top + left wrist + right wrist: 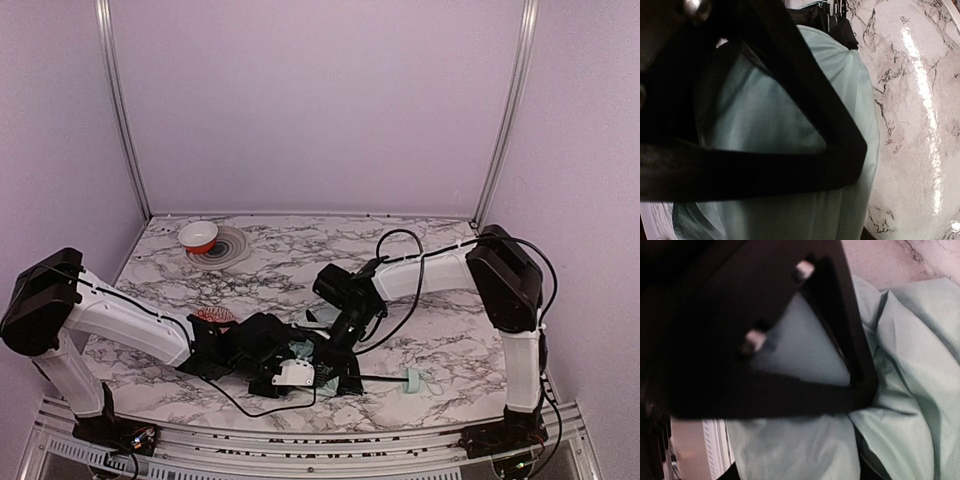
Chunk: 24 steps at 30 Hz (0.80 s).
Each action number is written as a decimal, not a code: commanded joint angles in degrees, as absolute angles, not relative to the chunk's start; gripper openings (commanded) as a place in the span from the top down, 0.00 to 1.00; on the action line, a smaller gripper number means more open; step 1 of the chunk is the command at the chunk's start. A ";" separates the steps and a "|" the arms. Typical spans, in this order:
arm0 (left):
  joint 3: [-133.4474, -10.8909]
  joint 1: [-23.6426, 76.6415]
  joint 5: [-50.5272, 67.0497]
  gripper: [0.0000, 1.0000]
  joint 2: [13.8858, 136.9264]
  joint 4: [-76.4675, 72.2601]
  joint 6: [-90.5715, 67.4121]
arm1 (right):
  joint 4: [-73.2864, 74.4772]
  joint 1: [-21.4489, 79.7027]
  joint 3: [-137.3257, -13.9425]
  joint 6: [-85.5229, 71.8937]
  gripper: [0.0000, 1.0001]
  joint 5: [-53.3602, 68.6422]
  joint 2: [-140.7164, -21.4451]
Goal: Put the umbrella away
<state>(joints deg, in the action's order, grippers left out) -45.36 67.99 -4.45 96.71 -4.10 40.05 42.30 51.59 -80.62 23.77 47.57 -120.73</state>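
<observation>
The umbrella (318, 362) lies collapsed at the front middle of the marble table (300, 270), black lining up with mint-green fabric showing. Its thin shaft (380, 379) runs right to the small mint handle (414, 380). My left gripper (285, 372) is low over the bundle's near left side. In the left wrist view one black finger (790, 170) lies across the mint fabric (770, 115); the other finger is hidden. My right gripper (340, 338) points down into the bundle from behind. In the right wrist view one finger (790, 395) rests on crumpled mint fabric (910, 370).
A red-and-white bowl (197, 236) sits on a ringed plate (230, 250) at the back left. A small orange-red object (213, 315) lies beside the left arm. Lilac walls close in three sides, and a metal rail (300, 440) runs along the front.
</observation>
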 commanded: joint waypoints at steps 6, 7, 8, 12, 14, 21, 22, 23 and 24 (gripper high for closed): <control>-48.00 66.59 5.36 0.77 100.58 13.02 33.23 | 41.11 42.64 -77.40 20.08 0.36 37.49 -107.77; -48.40 66.21 6.55 0.79 100.69 13.58 32.38 | 40.46 41.86 -76.08 19.87 0.35 36.29 -106.14; -48.80 65.66 7.82 0.80 100.84 14.16 31.59 | 39.70 41.23 -74.86 19.60 0.34 35.12 -104.23; -51.22 63.77 12.32 0.84 102.12 17.48 28.93 | 33.55 39.85 -68.77 17.61 0.33 29.25 -95.24; -52.24 62.51 15.25 0.85 102.81 18.74 28.02 | 28.82 39.86 -65.14 17.17 0.33 26.68 -89.81; -57.29 58.33 24.43 0.90 107.16 24.63 25.94 | 14.08 51.38 -49.29 25.55 0.33 9.81 -73.31; -58.09 57.61 25.61 0.91 107.91 25.60 25.67 | 12.36 53.98 -47.26 27.46 0.33 7.84 -71.75; -58.70 57.27 26.91 0.92 108.65 26.37 25.52 | 10.54 56.10 -45.90 28.87 0.33 6.68 -70.40; -59.38 56.60 28.10 0.92 109.49 27.25 25.37 | 8.77 58.29 -44.60 30.03 0.33 5.86 -69.46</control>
<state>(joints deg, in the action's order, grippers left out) -58.85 58.11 20.82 104.22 15.49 27.64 19.09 50.72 -49.04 23.11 15.66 -73.25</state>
